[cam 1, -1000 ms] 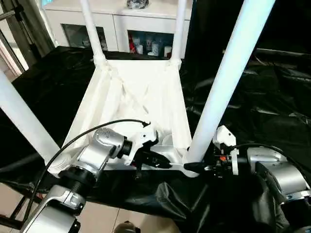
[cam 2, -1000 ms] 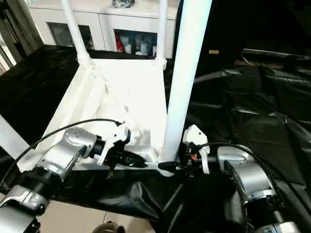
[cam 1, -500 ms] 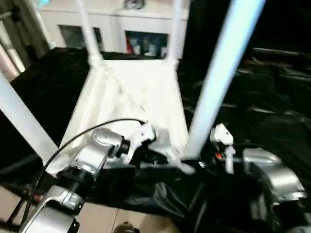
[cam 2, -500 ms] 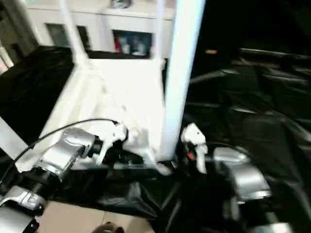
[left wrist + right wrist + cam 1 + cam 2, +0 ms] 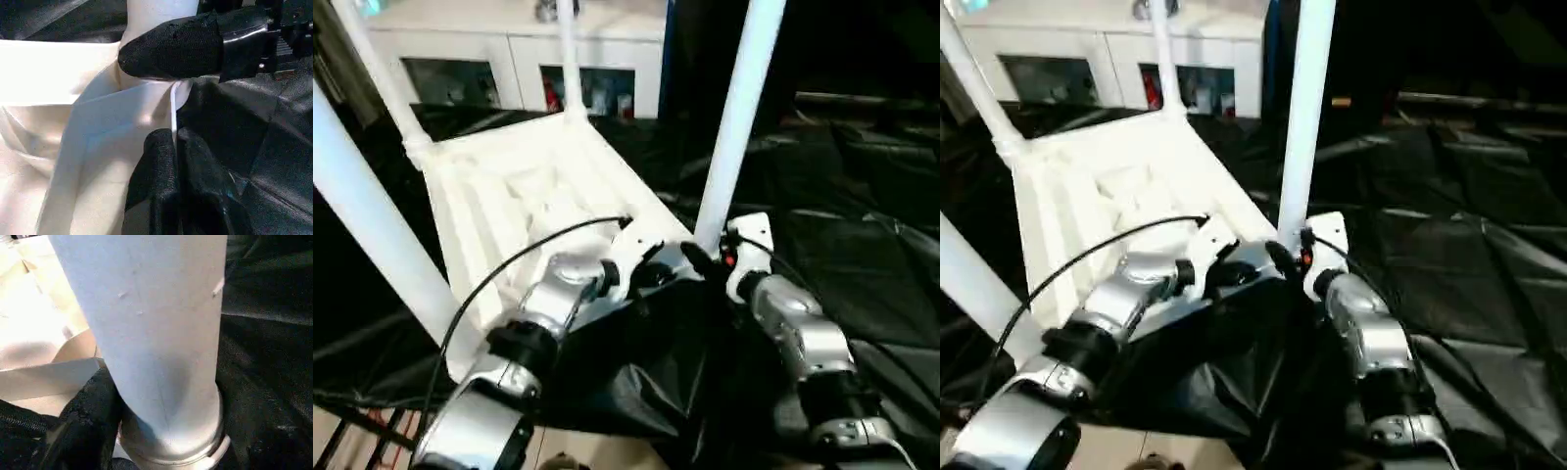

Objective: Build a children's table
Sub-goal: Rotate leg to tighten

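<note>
The children's table (image 5: 524, 191) lies upside down on the black-draped work table (image 5: 862, 245), ribbed underside up, with its four white legs (image 5: 736, 117) standing up from the corner sockets. Both grippers work at the same near corner of the tabletop. The left gripper (image 5: 172, 142) has its two black fingers pressed together on the thin white rim of the tabletop (image 5: 173, 115), which runs straight up between the fingertips; the corner socket sits just beyond them. Across that socket, directly ahead of the left gripper, one black finger of the right gripper (image 5: 171, 46) lies against the foot of the leg. In the right wrist view the leg (image 5: 156, 333) stands close in front of the right gripper, upright in its round socket collar (image 5: 171, 450), with a black fingertip (image 5: 93, 406) touching its base on one side (the other finger is hidden behind the tube, so I cannot tell if the leg is truly clasped, though the fingers are spread about the width of the leg). Beyond both grippers, past the table's far legs, stands a white cabinet (image 5: 519, 49) with glass doors.
</note>
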Controlling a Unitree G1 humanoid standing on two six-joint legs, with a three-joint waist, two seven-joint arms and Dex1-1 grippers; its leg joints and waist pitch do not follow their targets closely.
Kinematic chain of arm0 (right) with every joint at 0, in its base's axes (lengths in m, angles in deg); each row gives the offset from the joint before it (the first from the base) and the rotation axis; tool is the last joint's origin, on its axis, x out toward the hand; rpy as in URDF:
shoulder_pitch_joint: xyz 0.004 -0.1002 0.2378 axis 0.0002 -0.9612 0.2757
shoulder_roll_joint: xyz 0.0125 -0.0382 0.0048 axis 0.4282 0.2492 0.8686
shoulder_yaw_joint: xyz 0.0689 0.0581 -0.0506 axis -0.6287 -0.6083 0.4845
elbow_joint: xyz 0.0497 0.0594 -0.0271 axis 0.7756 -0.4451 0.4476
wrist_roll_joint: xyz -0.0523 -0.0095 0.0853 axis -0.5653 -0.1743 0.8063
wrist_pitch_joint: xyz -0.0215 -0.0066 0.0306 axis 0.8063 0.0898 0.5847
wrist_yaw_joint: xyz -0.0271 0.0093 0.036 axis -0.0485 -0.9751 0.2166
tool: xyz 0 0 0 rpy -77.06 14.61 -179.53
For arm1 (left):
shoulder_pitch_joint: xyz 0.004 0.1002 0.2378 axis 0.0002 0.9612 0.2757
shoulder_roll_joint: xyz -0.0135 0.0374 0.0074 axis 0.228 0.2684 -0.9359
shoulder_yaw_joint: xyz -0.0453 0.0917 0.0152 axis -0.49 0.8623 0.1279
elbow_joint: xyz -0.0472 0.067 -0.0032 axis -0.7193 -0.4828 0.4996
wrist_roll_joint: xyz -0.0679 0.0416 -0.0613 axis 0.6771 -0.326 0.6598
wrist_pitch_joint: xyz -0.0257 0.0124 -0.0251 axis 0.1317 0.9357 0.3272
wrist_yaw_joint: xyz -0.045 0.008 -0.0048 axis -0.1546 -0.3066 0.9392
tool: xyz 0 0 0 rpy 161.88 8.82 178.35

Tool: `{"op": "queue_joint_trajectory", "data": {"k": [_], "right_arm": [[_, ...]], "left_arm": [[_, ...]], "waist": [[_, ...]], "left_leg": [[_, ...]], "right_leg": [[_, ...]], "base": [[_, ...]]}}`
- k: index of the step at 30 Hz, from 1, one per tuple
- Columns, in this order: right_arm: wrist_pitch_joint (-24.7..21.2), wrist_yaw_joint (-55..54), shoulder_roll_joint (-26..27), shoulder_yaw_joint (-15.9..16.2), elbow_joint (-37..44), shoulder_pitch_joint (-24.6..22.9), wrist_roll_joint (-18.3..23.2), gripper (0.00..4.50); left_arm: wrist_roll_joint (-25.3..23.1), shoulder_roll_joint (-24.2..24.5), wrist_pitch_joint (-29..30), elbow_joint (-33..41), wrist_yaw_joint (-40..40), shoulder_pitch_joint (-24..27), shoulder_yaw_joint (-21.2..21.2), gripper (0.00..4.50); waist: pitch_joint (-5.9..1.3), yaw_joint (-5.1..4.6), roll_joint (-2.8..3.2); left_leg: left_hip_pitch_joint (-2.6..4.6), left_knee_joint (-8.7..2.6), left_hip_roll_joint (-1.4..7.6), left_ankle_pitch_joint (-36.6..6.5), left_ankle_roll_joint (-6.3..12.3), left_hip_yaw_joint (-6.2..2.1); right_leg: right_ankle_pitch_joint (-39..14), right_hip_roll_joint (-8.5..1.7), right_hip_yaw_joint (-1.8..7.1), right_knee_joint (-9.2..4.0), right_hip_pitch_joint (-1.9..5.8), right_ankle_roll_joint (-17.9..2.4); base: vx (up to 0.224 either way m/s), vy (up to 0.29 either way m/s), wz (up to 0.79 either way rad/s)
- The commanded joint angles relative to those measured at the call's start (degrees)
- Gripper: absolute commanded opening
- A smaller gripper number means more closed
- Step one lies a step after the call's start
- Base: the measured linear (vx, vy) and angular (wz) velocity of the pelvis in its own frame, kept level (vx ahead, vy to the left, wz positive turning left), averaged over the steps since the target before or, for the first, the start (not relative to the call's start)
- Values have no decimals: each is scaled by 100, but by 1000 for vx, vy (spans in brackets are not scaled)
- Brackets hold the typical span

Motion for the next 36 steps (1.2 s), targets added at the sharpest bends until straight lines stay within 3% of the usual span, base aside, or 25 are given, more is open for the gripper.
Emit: {"op": "queue_joint_trajectory", "data": {"k": [1,5,10,16,20,27,28,29,36], "right_arm": [[-252,369,207,450,-215,-82,-13,343],[-91,817,-37,636,-62,-154,-104,351],[-108,2203,-662,846,619,-453,271,351],[-151,3616,-1517,1100,1208,-776,468,351],[-228,4369,-2013,1267,1516,-932,547,351],[-481,4823,-2258,1419,1682,-962,621,351],[-476,4779,-2226,1449,1676,-952,625,351],[-453,4733,-2192,1454,1653,-943,613,325],[-494,4693,-2056,1448,1616,-901,596,273]], "left_arm": [[225,-446,-313,337,579,-71,404,0],[215,-327,-399,347,751,-20,414,0],[404,52,-301,720,1483,160,490,0],[526,496,-284,979,2167,293,513,0],[528,910,-302,1177,2695,419,568,0],[589,1277,-249,1345,3116,522,601,0],[615,1324,-224,1374,3155,539,588,0],[620,1333,-217,1385,3154,547,582,0],[640,1361,-140,1515,3184,611,588,0]], "waist": [[-346,15,-34],[-351,42,-36],[-350,99,-67],[-333,218,-79],[-323,308,-105],[-337,323,-95],[-333,327,-123],[-335,326,-118],[-335,320,-119]], "left_leg": [[88,-452,279,-1449,93,-117],[90,-442,284,-1414,118,-111],[67,-421,303,-1287,308,-107],[95,-420,339,-1342,351,-95],[95,-432,357,-1458,329,-101],[90,-427,357,-1326,308,-104],[83,-420,345,-1306,310,-99],[81,-423,345,-1291,310,-101],[83,-423,338,-1288,274,-100]], "right_leg": [[-1036,-378,237,-450,266,-1133],[-878,-382,243,-439,273,-1172],[-673,-393,243,-407,311,-1218],[-1031,-387,242,-422,263,-1251],[-1334,-407,256,-444,258,-1151],[-1208,-403,254,-406,231,-1214],[-1193,-411,252,-404,236,-1236],[-1207,-413,251,-406,238,-1233],[-1285,-408,250,-411,236,-1198]], "base": [[0,0,0],[0,0,0],[0,0,0],[0,0,0],[0,0,0],[0,0,0],[0,0,0],[0,0,0],[0,0,0]]}}
